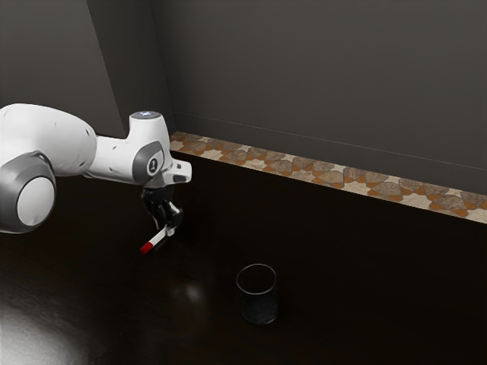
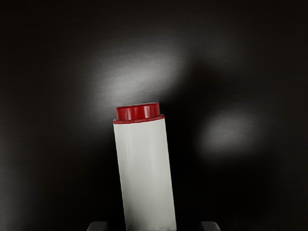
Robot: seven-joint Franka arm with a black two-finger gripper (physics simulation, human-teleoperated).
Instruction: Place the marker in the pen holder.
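Where the gripper ends, the marker juts out; red end outermost.

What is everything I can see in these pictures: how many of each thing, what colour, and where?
marker: one, white with red, at the claw, slanting down toward the exterior view's left
pen holder: one, dark, a round cup standing upright on the table, nearer the exterior view's right than the marker
table: one, near-black with pale glossy patches, beneath the holder
patterned strip: one, brown, orange and cream, between the table and the wall
wall: dark grey, behind the table
robot arm: one, white with grey joints, coming in from the exterior view's left
claw: one, black, at the end of the arm, by the marker
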